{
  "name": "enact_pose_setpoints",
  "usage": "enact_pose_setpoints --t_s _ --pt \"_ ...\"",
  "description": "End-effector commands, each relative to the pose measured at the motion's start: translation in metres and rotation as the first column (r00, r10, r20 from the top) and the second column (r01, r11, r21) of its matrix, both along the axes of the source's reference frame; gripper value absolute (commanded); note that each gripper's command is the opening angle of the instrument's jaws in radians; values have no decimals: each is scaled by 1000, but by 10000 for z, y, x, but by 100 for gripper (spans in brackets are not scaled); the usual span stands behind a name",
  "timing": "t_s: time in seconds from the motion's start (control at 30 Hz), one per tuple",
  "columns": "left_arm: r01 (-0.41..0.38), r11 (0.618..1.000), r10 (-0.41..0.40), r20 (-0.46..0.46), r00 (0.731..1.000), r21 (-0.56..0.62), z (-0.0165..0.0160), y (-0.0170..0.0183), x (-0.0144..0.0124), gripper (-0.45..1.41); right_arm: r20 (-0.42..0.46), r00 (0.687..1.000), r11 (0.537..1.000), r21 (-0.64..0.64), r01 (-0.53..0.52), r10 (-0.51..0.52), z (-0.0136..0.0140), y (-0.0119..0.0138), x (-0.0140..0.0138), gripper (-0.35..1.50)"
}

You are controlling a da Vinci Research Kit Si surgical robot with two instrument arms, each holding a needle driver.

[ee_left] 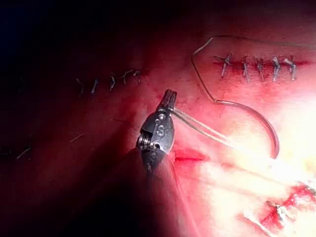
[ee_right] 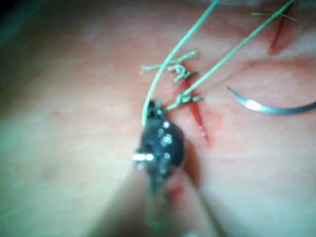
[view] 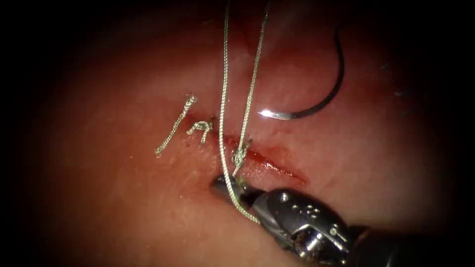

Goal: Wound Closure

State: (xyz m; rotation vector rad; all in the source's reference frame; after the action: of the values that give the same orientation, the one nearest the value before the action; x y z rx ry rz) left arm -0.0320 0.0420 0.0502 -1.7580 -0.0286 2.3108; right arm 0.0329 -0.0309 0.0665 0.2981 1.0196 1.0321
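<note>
The curved needle [view: 332,93] lies free on the tissue [view: 114,188] to the right of the cut [view: 277,165], held by neither tool and not in the tissue. Two thread strands [view: 250,94], one rising from a knot [view: 240,155] on the cut and the other from my right tool, leave the endoscope view at the top. My right tool [view: 225,188] comes in from the lower right, jaws shut on one strand just below the knot. In the left wrist view my left tool [ee_left: 169,97] is shut on thread [ee_left: 202,129] that runs off taut, with the needle [ee_left: 261,121] beyond. The right wrist view has the right tool [ee_right: 154,109] beside the knot [ee_right: 183,98].
An earlier stitch [view: 200,128] with cut thread ends [view: 173,126] sits at the cut's left end. Red fluid lines the open cut. The left wrist view has rows of finished stitches [ee_left: 256,66] on other cuts farther off.
</note>
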Motion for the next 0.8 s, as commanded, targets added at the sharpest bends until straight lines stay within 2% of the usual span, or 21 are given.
enact_pose_setpoints --t_s 0.03,0.3,0.8 --pt "1 1000 -1 2 1000 -3 5 10 -5 -45 -2 1000 1000 1 5 -5 5 -6 9 -35" --pt "17 1000 -17 -8 1000 -3 10 26 -9 -45 -4 1000 1000 1 13 -13 2 -10 11 -35" --pt "44 998 -46 -47 998 -55 33 47 -41 -45 -1 998 998 12 68 -68 8 -21 9 -35"
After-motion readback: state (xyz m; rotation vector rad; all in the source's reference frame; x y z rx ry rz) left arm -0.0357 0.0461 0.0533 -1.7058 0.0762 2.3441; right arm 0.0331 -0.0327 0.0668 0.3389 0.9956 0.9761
